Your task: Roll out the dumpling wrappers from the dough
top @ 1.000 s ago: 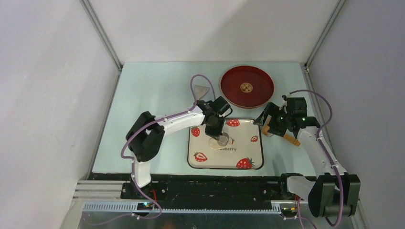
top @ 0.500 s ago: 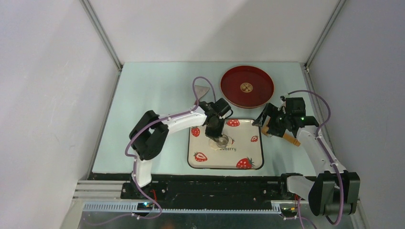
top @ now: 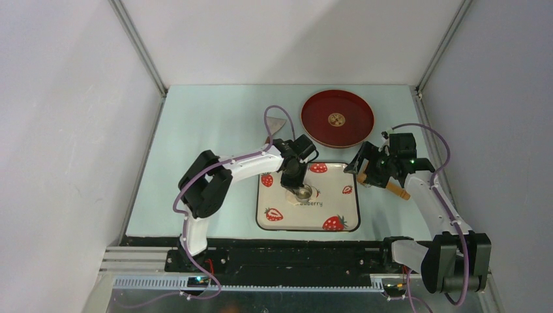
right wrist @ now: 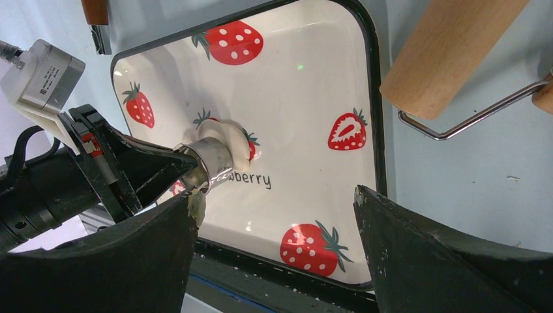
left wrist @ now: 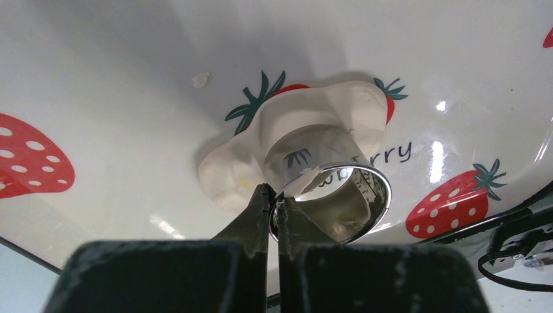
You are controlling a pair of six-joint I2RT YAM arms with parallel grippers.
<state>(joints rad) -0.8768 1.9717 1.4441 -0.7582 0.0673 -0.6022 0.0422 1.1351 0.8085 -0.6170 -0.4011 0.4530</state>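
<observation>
A flattened pale lump of dough [left wrist: 229,175] lies on the strawberry tray [top: 339,218]. A shiny metal cutter ring [left wrist: 334,190] stands pressed into it. My left gripper [left wrist: 274,197] is shut on the ring's near rim, one finger inside and one outside. From above, the left gripper [top: 297,181] stands over the tray's middle with the cutter ring [top: 304,192] below it. My right gripper [right wrist: 274,194] hangs open and empty over the tray's right edge, and the dough [right wrist: 229,134] shows beyond it. A dough scrap clings to its left fingertip [right wrist: 194,205]. Separate dumpling wrappers are out of view.
A wooden rolling pin [top: 396,190] with a wire frame lies on the table right of the tray, under my right arm. A round red plate [top: 355,127] sits behind the tray. A grey scraper [top: 276,124] lies left of the plate. White walls close in the table.
My left arm's elbow has shifted a little to the right while the gripper stays on the cutter ring over the dough. The right arm has barely moved.
</observation>
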